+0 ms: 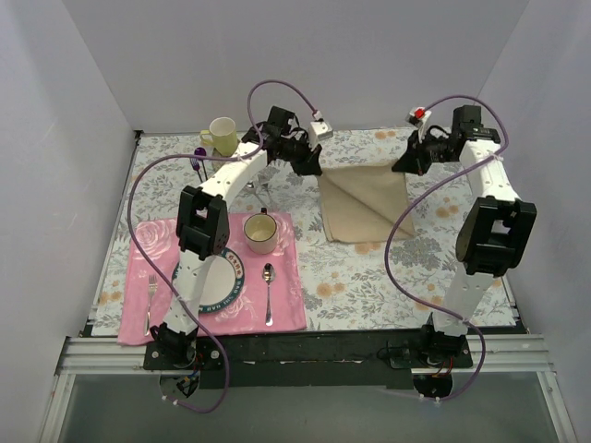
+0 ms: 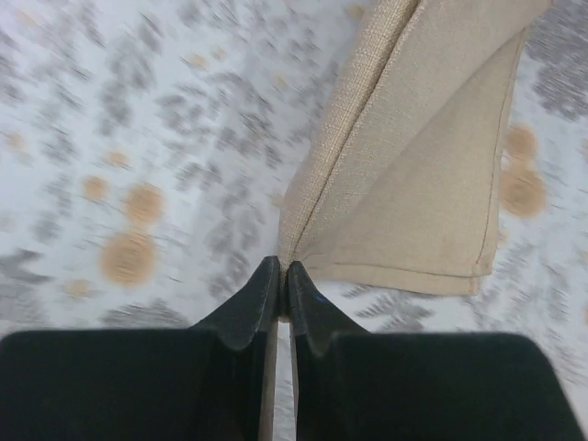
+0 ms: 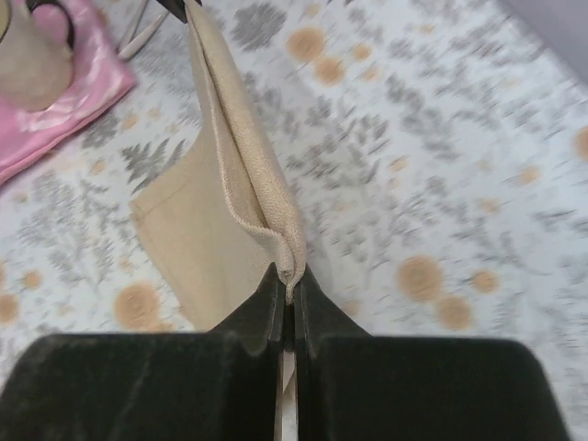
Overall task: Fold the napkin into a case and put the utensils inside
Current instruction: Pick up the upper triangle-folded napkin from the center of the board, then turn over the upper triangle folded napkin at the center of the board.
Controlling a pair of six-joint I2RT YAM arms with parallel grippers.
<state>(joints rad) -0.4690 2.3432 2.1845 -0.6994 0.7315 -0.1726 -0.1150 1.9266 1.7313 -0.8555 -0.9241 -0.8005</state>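
Grey floral tablecloth covers the table. Pink placemat lies at its near left. Napkin sits right of the placemat and beyond its far edge, not touching it. It is doubled into layers, with its far edge raised and stretched between the two grippers and its near end resting on the tablecloth. Left gripper is clenched on the napkin's corner nearer the placemat, fingers pressed together with cloth pinched at the tips. Right gripper is clenched on the corner farther from the placemat, the folded hem caught between its tips. Plate sits mid-placemat, partly hidden under the left arm. Cream cup stands on the placemat's far part. Yellow-green mug stands well beyond the placemat, off it. Fork lies on the placemat left of the plate and spoon right of it, both lengthwise and both untouched. Purple handle lies beyond the placemat's far edge, near the mug.
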